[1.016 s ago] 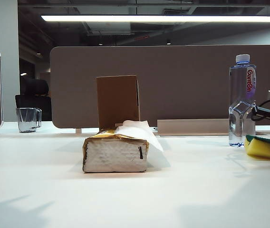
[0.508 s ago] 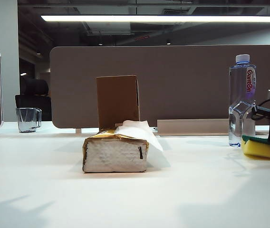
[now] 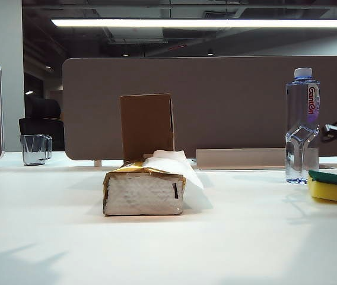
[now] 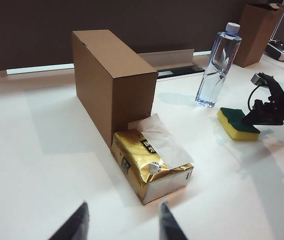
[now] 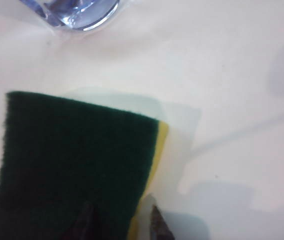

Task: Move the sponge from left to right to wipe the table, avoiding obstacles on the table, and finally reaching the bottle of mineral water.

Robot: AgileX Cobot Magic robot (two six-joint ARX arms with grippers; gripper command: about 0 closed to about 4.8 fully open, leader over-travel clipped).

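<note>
The right pincer, fingers parted and gripping nothing, hangs over 1 sponge lying green side up at the counter's far right, just beside 1 water bottle. The left pincer, also parted and empty, hovers high above the table, well away from the 2 obstacles at center: 1 gold tissue pack and 1 cardboard box behind it. 1 glass mug stands far left.

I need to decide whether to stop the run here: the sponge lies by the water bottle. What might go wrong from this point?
1. The right gripper, jaws apart, hangs just over the sponge; pulling away, a finger might catch it and drag it.
2. The mineral water bottle stands close beside the sponge; a sideways swing could topple it.
3. The left gripper hovers open well away from the tissue pack but might bump it if moved closer.
</note>
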